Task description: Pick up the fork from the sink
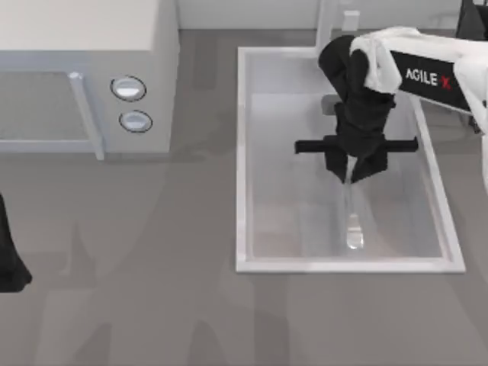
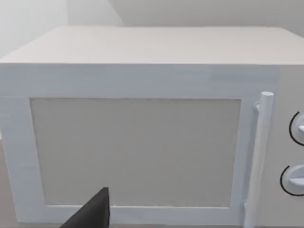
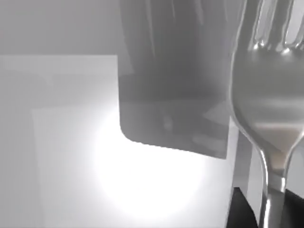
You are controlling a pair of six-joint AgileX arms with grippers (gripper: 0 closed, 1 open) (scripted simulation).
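Seen from above, the left gripper (image 1: 9,263) sits parked at the nine o'clock edge of the grey table (image 1: 152,305); whether its fingers are spread or pressed together cannot be told. At about ten o'clock stands a pale boxy microwave (image 1: 84,76) with a vertical bar handle (image 1: 85,114) and two round knobs (image 1: 130,103) stacked beside it; the left wrist view faces its door (image 2: 135,152) head-on. Right of centre lies the sink (image 1: 242,152), a large rectangular white-grey basin with a raised light rim and a flat bottom. The right arm, marked AgileX, reaches in from two o'clock, and the right gripper (image 1: 352,171) points down into the basin's middle. Its dark fingers pinch the handle of the fork (image 1: 351,217), a slim, shiny silver piece whose thin neck runs toward six o'clock and widens into the tined head near the sink's lower rim. Whether the fork touches the bottom cannot be told. In the right wrist view the fork (image 3: 268,109) looms close, its mirror-bright head narrowing to a thin neck, tines rising out of frame.
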